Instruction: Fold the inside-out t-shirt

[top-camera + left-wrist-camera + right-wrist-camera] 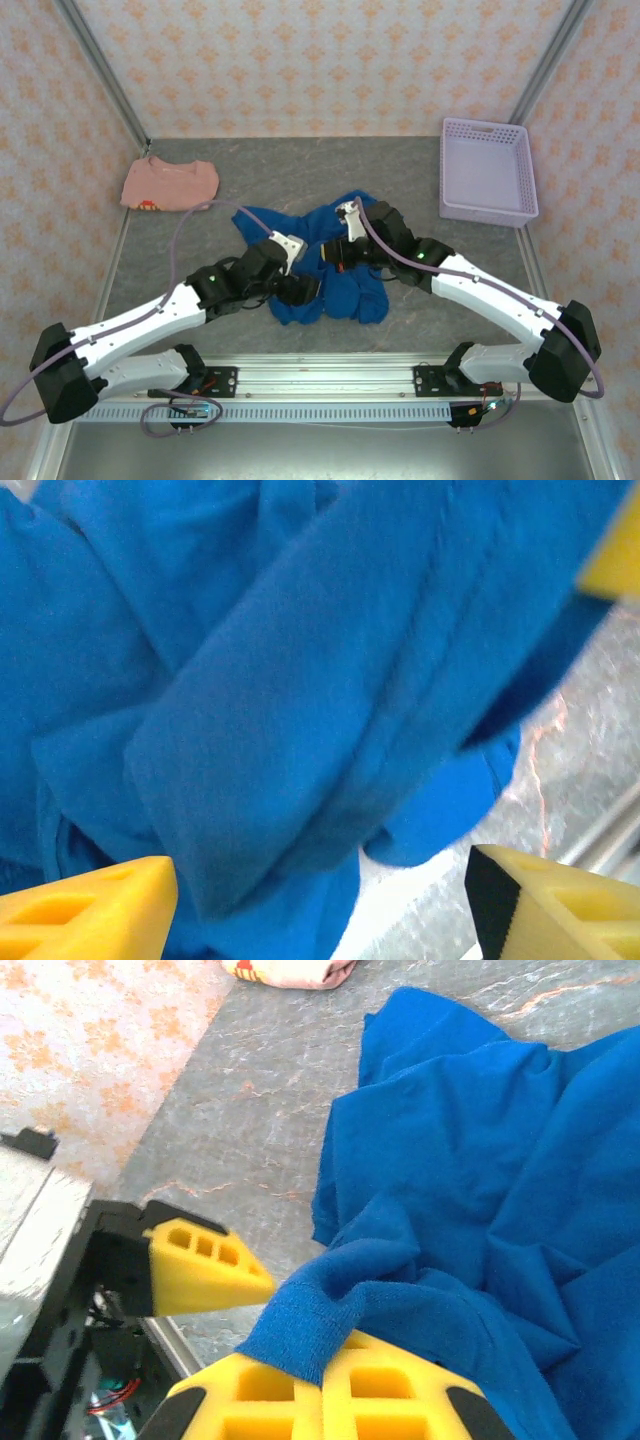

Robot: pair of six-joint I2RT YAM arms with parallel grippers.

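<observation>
**Left jaws wide over the blue t-shirt, right jaws pinching its edge**

The blue t-shirt [358, 298] lies crumpled in the middle of the grey table [300, 170], a little below the centre of the overhead frame. One flap of it reaches toward the upper left. Both arms come in from the bottom corners and meet over it. The left gripper [300, 288] sits at the shirt's lower left part. The right gripper [338, 255] is at its middle, just to the upper right of the left one.

In the left wrist view the left gripper [322, 885] stands wide. Its two yellow fingers [90, 915] show at the lower left and lower right corners, well apart. A thick fold of the blue t-shirt [300, 700] runs diagonally across the frame and lies loose between them. A strip of table [590, 740] shows at the right edge.

In the right wrist view the right gripper [270, 1335] is closed tight on a hemmed edge of the blue t-shirt [480, 1190]. The hem comes out from between the yellow fingers [320, 1400] at the bottom centre. The rest of the shirt spreads in folds over the right half of the frame, with grey table [250, 1110] to its left.

A pink shirt [168, 185] lies in a flat bundle at the upper left of the table, well apart from the blue one. It also shows at the top edge of the right wrist view [285, 970]. A lavender basket [484, 124] stands at the table's upper right corner.
</observation>
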